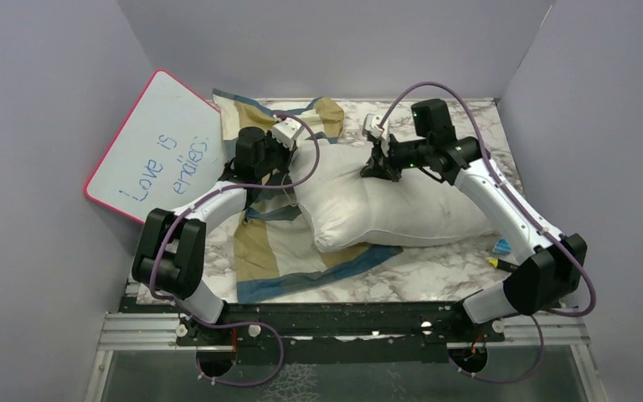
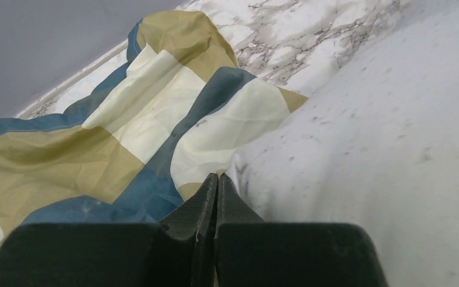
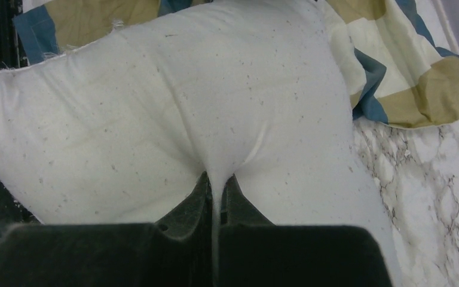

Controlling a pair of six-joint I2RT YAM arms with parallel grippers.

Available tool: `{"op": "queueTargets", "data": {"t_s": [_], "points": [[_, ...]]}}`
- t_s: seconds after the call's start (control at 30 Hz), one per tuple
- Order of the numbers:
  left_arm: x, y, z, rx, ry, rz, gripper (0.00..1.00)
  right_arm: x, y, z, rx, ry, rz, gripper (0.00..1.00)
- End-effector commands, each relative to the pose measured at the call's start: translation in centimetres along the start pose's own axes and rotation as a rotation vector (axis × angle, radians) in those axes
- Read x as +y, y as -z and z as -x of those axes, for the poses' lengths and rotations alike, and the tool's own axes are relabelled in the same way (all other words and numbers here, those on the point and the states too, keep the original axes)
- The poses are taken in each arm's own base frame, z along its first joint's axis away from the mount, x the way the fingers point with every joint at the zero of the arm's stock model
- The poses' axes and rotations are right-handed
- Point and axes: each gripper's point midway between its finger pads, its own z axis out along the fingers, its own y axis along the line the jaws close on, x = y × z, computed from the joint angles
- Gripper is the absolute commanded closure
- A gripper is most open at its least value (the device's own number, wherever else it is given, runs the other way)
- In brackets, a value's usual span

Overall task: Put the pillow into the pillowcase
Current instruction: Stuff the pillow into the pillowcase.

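Right claw (image 3: pixel 217 179): pinching a fold of the pillow (image 3: pixel 143 101)
Left claw (image 2: pixel 217 178): pressed together, tips where pillowcase (image 2: pixel 83 149) meets pillow
Pillow: lying partly over pillowcase on worktop (image 1: pixel 444 272)

My left gripper (image 2: pixel 216 184) is pressed closed, tips at the pillow's (image 2: pixel 388 149) edge. The pillowcase (image 2: pixel 125 131) lies rumpled against the pillow, with the marble table (image 2: pixel 311 30) beyond it.

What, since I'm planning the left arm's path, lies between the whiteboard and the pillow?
In the top view, the pillowcase lies across that stretch, with the left gripper shut over it, right at the edge of the pillow.
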Motion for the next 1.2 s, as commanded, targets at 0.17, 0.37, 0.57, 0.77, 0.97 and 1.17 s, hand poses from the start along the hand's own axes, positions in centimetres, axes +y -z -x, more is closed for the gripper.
{"op": "queueTargets", "data": {"t_s": [0.17, 0.37, 0.57, 0.77, 0.97, 1.17], "points": [[-0.2, 1.1, 4.5, -0.116, 0.036, -0.005, 1.0, 0.5, -2.4, 0.8, -0.031, 0.058, 0.105, 0.99], [-0.7, 1.5, 5.0, -0.132, 0.055, -0.025, 1.0, -3.9, -3.1, 0.8, -0.021, 0.054, -0.106, 0.99], [-1.7, 2.1, 6.0, -0.159, 0.092, -0.071, 1.0, -2.7, -4.5, 3.2, -0.124, 0.082, -0.032, 0.99], [-1.7, 2.2, 6.5, -0.169, 0.112, -0.069, 1.0, 0.0, -6.4, 4.1, -0.128, 0.159, 0.062, 0.99], [-1.8, 2.2, 6.2, -0.161, 0.133, -0.067, 1.0, 1.2, -7.0, 3.8, -0.096, 0.174, 0.108, 0.99], [-1.6, 2.2, 6.0, -0.163, 0.128, -0.056, 1.0, 3.8, -6.9, 3.7, -0.078, 0.183, 0.203, 0.99]]}}
